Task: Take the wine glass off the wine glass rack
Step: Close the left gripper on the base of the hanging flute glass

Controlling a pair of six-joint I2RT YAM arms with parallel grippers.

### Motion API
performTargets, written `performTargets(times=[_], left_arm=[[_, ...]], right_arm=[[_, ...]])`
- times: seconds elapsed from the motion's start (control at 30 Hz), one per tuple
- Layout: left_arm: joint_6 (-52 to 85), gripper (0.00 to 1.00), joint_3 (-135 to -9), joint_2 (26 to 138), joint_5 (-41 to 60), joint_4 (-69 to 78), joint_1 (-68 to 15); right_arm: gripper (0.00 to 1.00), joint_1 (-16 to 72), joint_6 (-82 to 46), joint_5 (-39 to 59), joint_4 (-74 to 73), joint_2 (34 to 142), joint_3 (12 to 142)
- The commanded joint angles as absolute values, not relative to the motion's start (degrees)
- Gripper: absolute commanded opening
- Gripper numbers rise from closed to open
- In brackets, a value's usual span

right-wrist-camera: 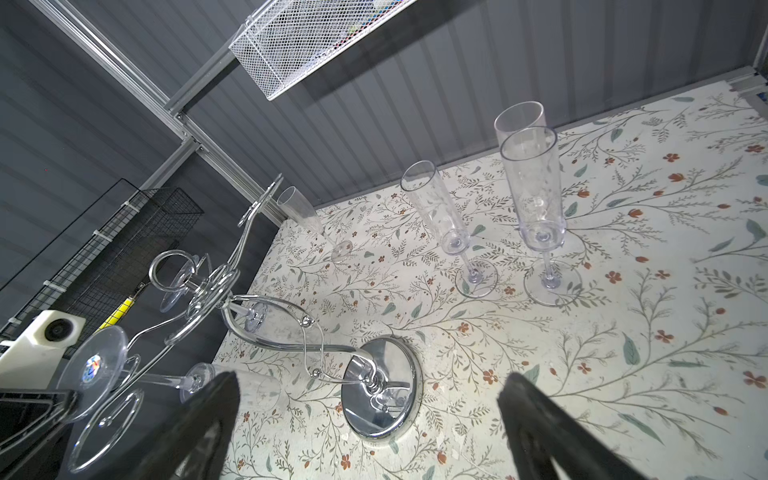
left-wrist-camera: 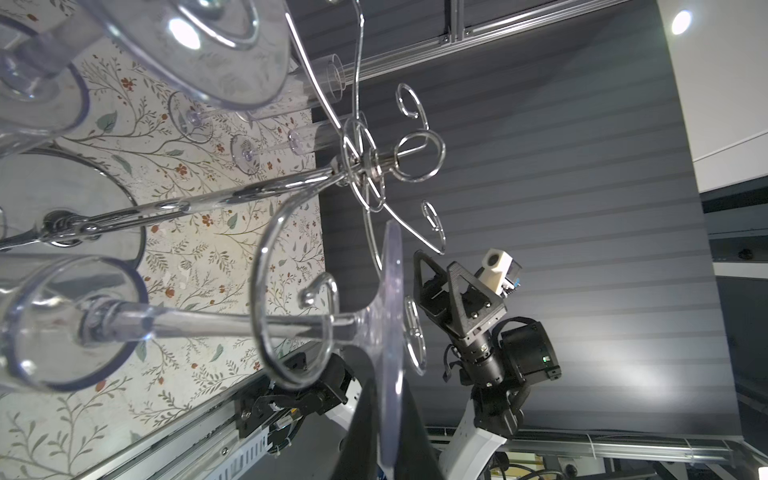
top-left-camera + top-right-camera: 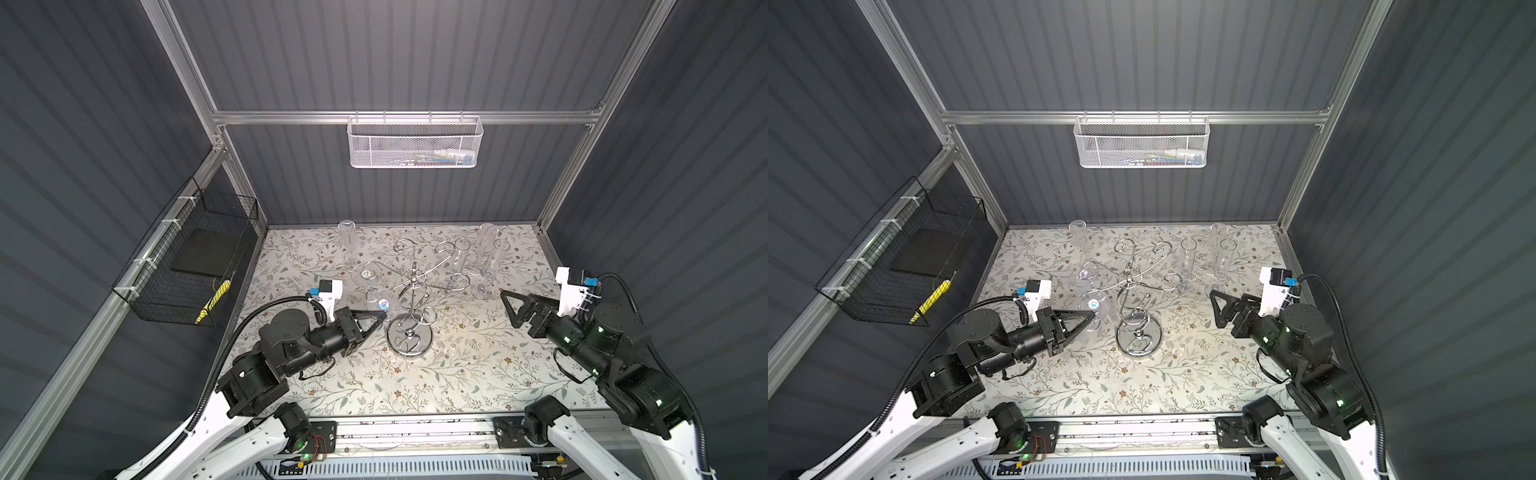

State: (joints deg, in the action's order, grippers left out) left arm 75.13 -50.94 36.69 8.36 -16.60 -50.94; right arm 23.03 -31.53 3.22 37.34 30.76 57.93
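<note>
No word, number or brand can be read in any view. The nearest thing to a label is a small round iridescent sticker [image 3: 383, 306] on the foot of the hanging wine glass [image 3: 374, 297]. It shines in colours in both top views and in the right wrist view, with no legible print. A second sticker [image 3: 367, 274] sits on the foot of the second hanging glass [image 3: 359, 269], equally unreadable. The yellow object [image 3: 212, 302] in the black wire basket [image 3: 166, 293] carries dark marks too small to make out, and the coloured items [image 3: 436, 158] in the white mesh basket [image 3: 374, 145] are blurred behind the mesh
</note>
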Motion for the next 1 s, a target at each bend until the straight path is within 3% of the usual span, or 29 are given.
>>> performTargets(times=[0.0,0.57,0.97], left_arm=[[76.3,0.0,-52.0,35.8,7.7,-11.0,-50.9],[77.8,0.0,-53.9,33.2,1.3,-12.6,-50.9],[78.1,0.0,-55.6,38.7,3.9,-8.6,-51.0]], right_arm=[[0.99,23.2,-31.6,2.5,36.9,30.5,58.7],[0.99,23.3,-31.8,2.8,37.8,30.8,60.5],[0.99,23.3,-31.9,2.7,38.5,30.7,61.1]])
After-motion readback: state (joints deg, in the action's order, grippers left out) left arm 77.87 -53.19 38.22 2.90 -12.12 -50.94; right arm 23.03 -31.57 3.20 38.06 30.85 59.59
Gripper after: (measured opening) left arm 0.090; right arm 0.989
